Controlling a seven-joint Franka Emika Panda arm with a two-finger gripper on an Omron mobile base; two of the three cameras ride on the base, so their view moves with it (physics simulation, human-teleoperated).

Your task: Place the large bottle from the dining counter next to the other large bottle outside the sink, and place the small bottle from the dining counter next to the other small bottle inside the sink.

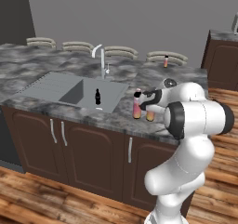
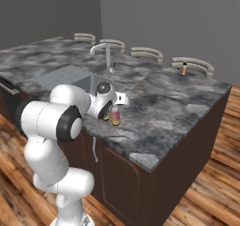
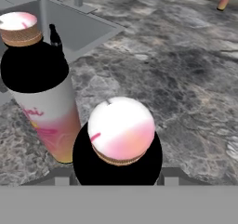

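— Claw [image 1: 150, 106] status?
— Its jaws are half closed, clamped on the large bottle [image 3: 121, 135], which stands on the counter [image 2: 178, 103] just right of the sink [image 1: 56, 90], beside the other large bottle [image 3: 42, 93].
— And the small ones?
— The black bottle [image 1: 97, 96] stands inside the sink; the small pink bottle [image 1: 166, 61] is well beyond it.

Plain grey walls [image 1: 139, 14] behind, wood plank floor [image 1: 28, 190] in warm brown. Dark brown cabinet doors [image 1: 93, 158] with silver handles under the marbled top; four pale chair backs [image 1: 121, 51] along its far edge. Another dark cabinet [image 1: 223, 60] stands at right.
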